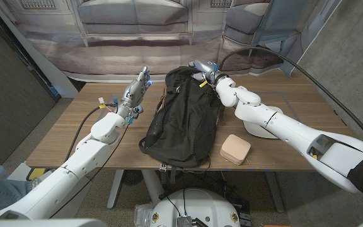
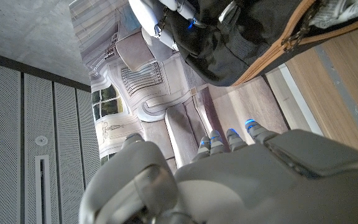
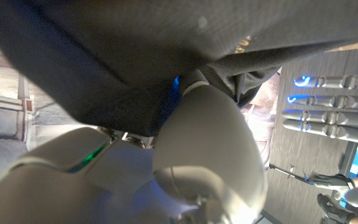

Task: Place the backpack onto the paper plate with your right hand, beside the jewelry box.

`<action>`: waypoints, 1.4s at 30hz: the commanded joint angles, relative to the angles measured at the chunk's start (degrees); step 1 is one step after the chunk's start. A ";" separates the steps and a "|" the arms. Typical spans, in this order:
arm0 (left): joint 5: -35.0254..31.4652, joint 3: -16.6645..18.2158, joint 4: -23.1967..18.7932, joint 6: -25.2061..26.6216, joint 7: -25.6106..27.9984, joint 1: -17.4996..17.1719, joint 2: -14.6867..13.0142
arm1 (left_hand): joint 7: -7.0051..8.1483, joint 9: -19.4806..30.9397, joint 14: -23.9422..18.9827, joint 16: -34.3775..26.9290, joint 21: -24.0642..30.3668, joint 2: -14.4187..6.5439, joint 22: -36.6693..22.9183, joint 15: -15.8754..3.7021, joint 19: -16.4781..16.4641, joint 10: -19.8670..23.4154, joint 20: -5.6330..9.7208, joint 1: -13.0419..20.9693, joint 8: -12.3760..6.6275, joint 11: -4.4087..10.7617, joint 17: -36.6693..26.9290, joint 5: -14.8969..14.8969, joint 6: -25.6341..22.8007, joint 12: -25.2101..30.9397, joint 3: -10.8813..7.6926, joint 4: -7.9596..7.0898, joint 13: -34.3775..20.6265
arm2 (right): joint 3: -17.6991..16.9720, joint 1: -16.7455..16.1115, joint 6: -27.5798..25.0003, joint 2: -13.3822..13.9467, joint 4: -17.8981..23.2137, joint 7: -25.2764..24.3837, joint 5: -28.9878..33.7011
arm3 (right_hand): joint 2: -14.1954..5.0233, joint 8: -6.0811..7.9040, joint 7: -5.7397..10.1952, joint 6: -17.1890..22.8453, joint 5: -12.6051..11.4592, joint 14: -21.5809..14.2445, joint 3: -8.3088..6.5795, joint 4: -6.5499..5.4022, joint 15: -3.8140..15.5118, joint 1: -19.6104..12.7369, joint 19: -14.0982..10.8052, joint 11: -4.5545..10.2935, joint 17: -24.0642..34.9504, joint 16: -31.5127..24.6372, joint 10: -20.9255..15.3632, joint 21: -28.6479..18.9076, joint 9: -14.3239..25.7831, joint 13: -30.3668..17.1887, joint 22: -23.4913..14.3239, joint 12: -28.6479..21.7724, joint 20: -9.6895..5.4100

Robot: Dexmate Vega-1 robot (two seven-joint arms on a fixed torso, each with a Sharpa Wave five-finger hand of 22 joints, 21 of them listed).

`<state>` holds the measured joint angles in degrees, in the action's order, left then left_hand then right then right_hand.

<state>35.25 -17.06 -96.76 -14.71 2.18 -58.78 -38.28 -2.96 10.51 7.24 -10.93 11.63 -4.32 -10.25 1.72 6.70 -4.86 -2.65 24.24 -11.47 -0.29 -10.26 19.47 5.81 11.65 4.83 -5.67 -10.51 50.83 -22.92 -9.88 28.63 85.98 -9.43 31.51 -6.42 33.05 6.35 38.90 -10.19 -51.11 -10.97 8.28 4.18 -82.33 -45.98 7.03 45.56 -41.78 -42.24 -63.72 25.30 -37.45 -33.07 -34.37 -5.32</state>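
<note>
In the middle of the head view a large black fabric backpack (image 1: 184, 120) lies lengthwise on the wooden table (image 1: 62, 135), its top end toward the upper centre of the frame. The right robot hand (image 1: 205, 72) sits at that top end, and the right wrist view shows its fingers (image 3: 210, 124) buried in dark fabric (image 3: 135, 56), so it appears clamped on the backpack near the top handle, though the exact hold is hidden. The white paper plate (image 1: 260, 129) lies right of centre, largely covered by the right forearm. The small beige square jewelry box (image 1: 236, 149) stands at lower right of centre, just beside the backpack's lower end and near the plate.

The step in hand looks like lifting and carrying the bag. Because the backpack is long and limp, the lift should be high enough for the trailing end to leave the table, or it may sweep the jewelry box aside. It should then travel toward the right of the frame and lower over the plate, keeping the box's side free.

The left robot hand (image 1: 137, 88), at upper left of centre, is raised with fingers apart and holds nothing.
</note>
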 commanded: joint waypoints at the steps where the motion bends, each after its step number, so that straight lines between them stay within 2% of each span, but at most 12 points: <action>1: -0.25 -0.18 -0.15 0.40 -0.04 0.27 -0.14 | 0.14 0.24 0.20 0.14 0.09 -0.42 -0.22 0.11 -0.06 -0.02 0.18 0.29 0.16 -0.27 -0.29 -0.17 -0.06 0.04 0.36 0.00 -0.24 | -1.95 -1.06 2.75 0.68 2.46 -0.06 -0.56 | -0.96 -0.07 0.23 0.63 -0.25 -3.44 0.08 0.25 9.02 -1.92 0.42 0.11 0.19 -0.23 -0.74 -0.65 0.26 -0.34 -0.33 0.23 -7.69; 11: -0.08 0.70 -1.46 0.07 -0.19 -1.09 -1.30 | 0.20 0.24 0.17 0.13 0.08 -0.47 -0.22 0.09 -0.07 -0.10 0.19 0.35 0.18 -0.31 -0.29 -0.19 -0.02 0.00 0.45 0.00 -0.24 | -2.85 -1.65 1.26 -0.30 3.72 0.25 -0.73 | -1.00 -0.07 0.21 0.82 -0.26 -3.69 0.42 0.09 8.96 -2.06 0.60 0.04 -0.01 -0.31 -1.08 -1.49 0.41 -0.72 -0.44 0.47 -7.74; 22: 0.03 1.16 -1.35 -0.73 -0.41 -1.43 -1.32 | 0.08 0.24 0.20 0.15 0.06 -0.55 -0.22 0.14 -0.05 -0.24 0.23 0.44 0.19 -0.40 -0.29 -0.22 0.00 -0.05 0.56 0.02 -0.24 | -3.91 -1.61 1.64 -0.35 5.08 -0.64 -0.68 | -1.06 -0.18 0.15 0.77 -0.31 -3.49 0.51 0.10 8.92 -2.38 0.87 0.05 0.27 -0.25 -1.30 -2.23 0.58 -1.01 -0.46 0.83 -7.73; 42: 0.03 1.06 -0.80 -1.40 -1.07 -0.93 -0.99 | 0.11 0.24 0.21 0.15 0.04 -0.68 -0.21 0.13 -0.07 -0.06 0.21 0.63 0.21 -0.48 -0.29 -0.28 0.03 0.01 0.72 0.06 -0.24 | -6.15 -3.34 0.41 1.49 10.68 -0.32 -0.42 | -1.26 -0.30 0.14 0.85 -0.30 -3.87 1.03 -0.30 8.76 -2.12 1.09 -0.01 0.12 -0.70 -1.36 -2.95 0.76 -1.23 -0.31 1.48 -7.79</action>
<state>35.36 -15.93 -97.74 -15.82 1.43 -59.99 -39.43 -2.96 10.51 7.24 -10.93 11.63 -4.70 -10.25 1.72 6.70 -4.97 -2.64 24.62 -11.47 -0.40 -10.26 19.28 5.82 11.65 5.22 -5.60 -10.51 45.80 -25.28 -8.96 29.08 93.60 -9.99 30.82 -6.43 32.83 6.65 39.20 -10.06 -52.12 -10.18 8.12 4.62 -82.90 -45.06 7.05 45.54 -42.04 -42.88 -66.35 25.92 -38.49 -33.37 -33.03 -5.02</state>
